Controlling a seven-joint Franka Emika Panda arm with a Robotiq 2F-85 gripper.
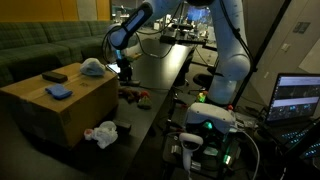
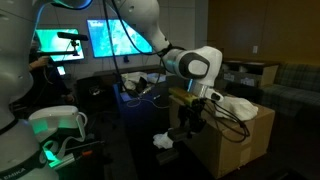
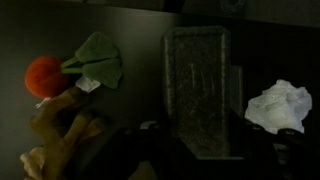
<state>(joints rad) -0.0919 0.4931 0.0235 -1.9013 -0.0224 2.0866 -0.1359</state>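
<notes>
In the wrist view a long grey speckled block (image 3: pixel 196 80) runs between my fingers, whose dark pads press its two sides; my gripper (image 3: pixel 197 122) is shut on it. Below on the dark table lie an orange ball (image 3: pixel 43 76), a green cloth piece (image 3: pixel 98 58), a brown plush shape (image 3: pixel 60 128) and a crumpled white cloth (image 3: pixel 279 105). In both exterior views the gripper (image 1: pixel 125 70) (image 2: pixel 190 116) is down at the table, just beside the cardboard box (image 1: pixel 70 108) (image 2: pixel 235 140), with the dark block in it.
On the box top lie a blue cloth (image 1: pixel 92 67), a black flat object (image 1: pixel 54 76) and a white cloth (image 2: pixel 236 105). A white cloth (image 1: pixel 100 133) (image 2: pixel 163 141) and small toys (image 1: pixel 135 96) lie on the table. A green sofa (image 1: pixel 40 50) stands behind; desks with monitors (image 2: pixel 110 38) are nearby.
</notes>
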